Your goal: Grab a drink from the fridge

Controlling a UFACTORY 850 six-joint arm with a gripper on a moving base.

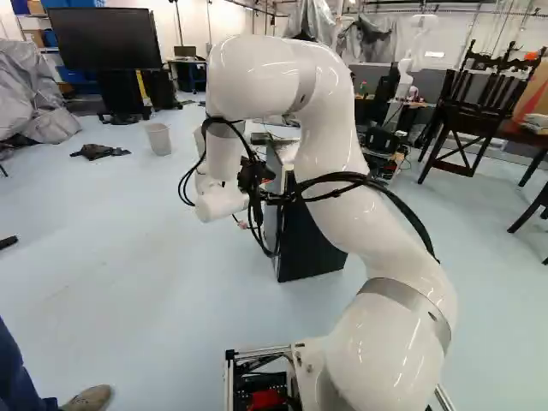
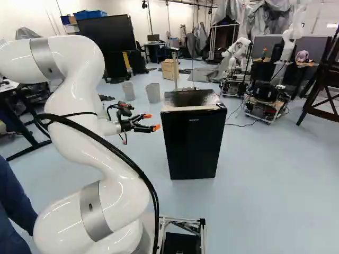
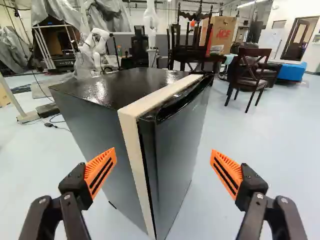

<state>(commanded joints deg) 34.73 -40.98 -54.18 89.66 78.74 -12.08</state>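
Facing a mini fridge (image 2: 192, 143) at its closed door (image 3: 181, 150), a robot arm (image 1: 334, 128) holds its pincer (image 3: 164, 151) spread, with opening and drink retrieval undone.

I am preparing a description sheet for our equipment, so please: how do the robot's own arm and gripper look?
The arm is glossy white, with thick rounded links and grey bands; black cables run outside it. The gripper has black jaws, with orange, wedge-shaped pads carrying dark stripes.
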